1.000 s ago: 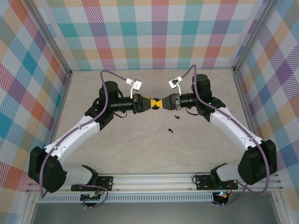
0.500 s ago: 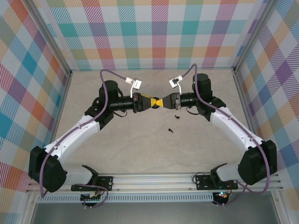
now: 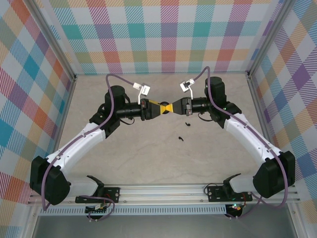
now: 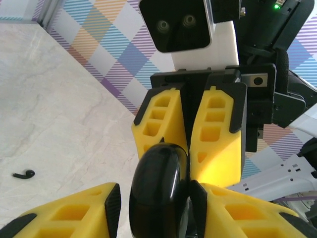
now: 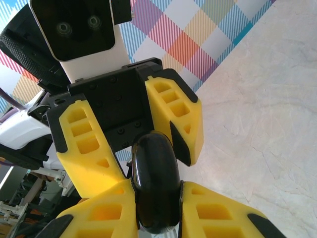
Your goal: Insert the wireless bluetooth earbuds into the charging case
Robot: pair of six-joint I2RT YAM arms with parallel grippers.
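Earbuds (image 3: 188, 124): 2 black ones lie on table (image 3: 148, 158) near R gripper (image 3: 172, 108), which is clamped on black round case (image 5: 156, 188) in midair; L gripper (image 3: 163, 108) jaws slightly apart round same case, gap on one side

Glossy black case (image 4: 158, 191) held edgewise aloft; two black earbuds (image 3: 187, 124) lie loose.

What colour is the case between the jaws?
Glossy black; the case shows best in the right wrist view.
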